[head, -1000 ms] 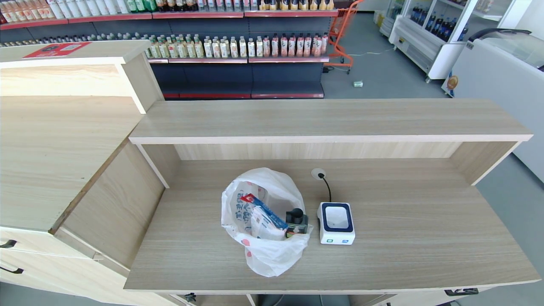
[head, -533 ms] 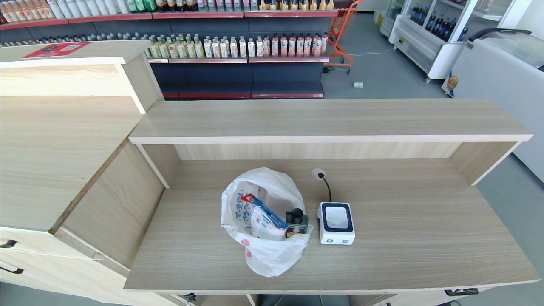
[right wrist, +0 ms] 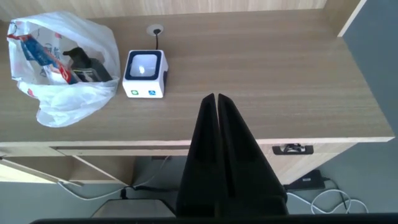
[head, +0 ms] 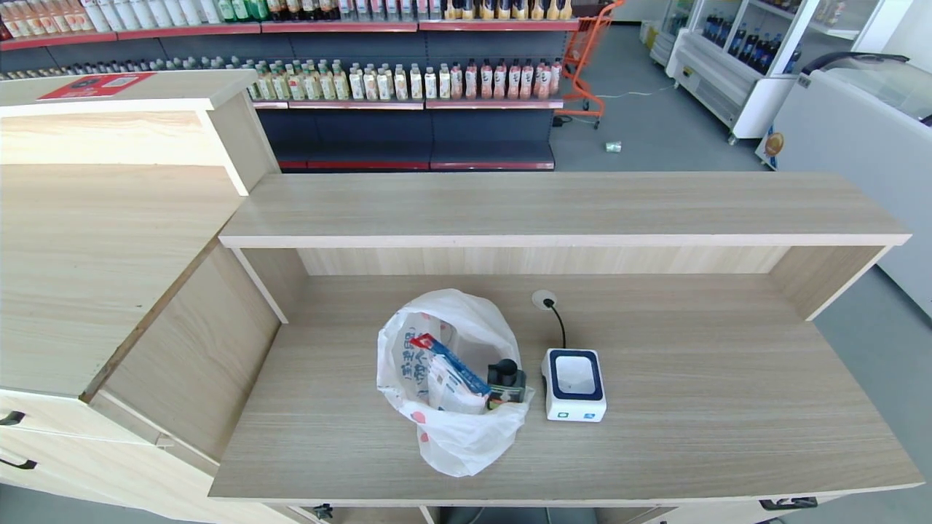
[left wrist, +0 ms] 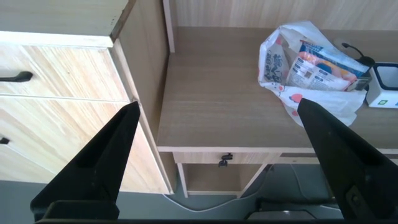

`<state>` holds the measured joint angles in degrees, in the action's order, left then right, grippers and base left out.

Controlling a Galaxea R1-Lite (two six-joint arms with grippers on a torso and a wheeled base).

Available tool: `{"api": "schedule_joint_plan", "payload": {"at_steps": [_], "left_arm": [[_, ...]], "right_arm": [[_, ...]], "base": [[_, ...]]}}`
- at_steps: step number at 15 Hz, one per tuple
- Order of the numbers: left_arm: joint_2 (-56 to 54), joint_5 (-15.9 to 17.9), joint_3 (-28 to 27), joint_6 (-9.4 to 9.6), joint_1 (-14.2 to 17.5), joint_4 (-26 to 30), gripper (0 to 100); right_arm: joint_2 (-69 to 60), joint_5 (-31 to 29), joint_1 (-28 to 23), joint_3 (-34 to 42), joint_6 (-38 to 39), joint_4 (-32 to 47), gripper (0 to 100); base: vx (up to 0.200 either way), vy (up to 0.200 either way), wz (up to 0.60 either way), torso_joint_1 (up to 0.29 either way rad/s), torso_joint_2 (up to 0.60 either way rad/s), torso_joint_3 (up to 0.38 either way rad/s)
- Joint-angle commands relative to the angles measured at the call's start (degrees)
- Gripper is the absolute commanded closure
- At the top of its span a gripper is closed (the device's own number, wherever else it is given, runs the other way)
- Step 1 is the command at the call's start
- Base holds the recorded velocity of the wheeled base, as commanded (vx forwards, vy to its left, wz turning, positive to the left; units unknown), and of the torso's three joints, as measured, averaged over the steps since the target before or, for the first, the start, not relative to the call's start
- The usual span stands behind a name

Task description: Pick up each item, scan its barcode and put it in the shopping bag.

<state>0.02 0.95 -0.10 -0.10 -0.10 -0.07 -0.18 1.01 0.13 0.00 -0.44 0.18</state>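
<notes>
Well, the thin white plastic shopping bag point(head: 451, 440) sits open on the light wood-grain worktop point(head: 692, 407). It holds a blue-and-white packet with a red corner point(head: 453, 377), and beside that a dark item with a black cap point(head: 507, 378), possibly a bottle. Just beside the bag, on its right, stands the white square barcode scanner with a dark blue frame point(head: 574, 383), trailing a black cable point(head: 559, 324). The left gripper point(left wrist: 217, 106) is spread wide, well apart from the bag. The right gripper point(right wrist: 216, 98) has its fingers pressed together, holding nothing, near the worktop's front edge.
</notes>
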Motion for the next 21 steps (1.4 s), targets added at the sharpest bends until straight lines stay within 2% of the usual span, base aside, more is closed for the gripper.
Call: {"api": "schedule_joint_plan", "payload": {"at_steps": [1,7,12,21], "left_arm": [[-0.02,0.02,0.01,-0.25,0.10,-0.01,0],[-0.02,0.10,0.01,-0.25,0.10,-0.01,0],[-0.02,0.10,0.01,-0.25,0.10,-0.01,0],[-0.02,0.10,0.01,-0.25,0.10,-0.01,0]], "right_arm": [[0.18,0.04,0.13,0.00,0.00,-0.01,100],[0.18,0.04,0.13,0.00,-0.09,-0.01,100],[0.18,0.04,0.13,0.00,-0.09,-0.01,100],[0.18,0.04,0.13,0.00,0.00,-0.01,100]], "base": [[0.000,-0.200,0.00,0.002,0.00,0.002],[0.000,0.000,0.00,0.000,0.00,0.000],[0.200,0.000,0.00,0.006,0.00,-0.002],[0.000,0.000,0.00,0.000,0.00,0.000]]}}
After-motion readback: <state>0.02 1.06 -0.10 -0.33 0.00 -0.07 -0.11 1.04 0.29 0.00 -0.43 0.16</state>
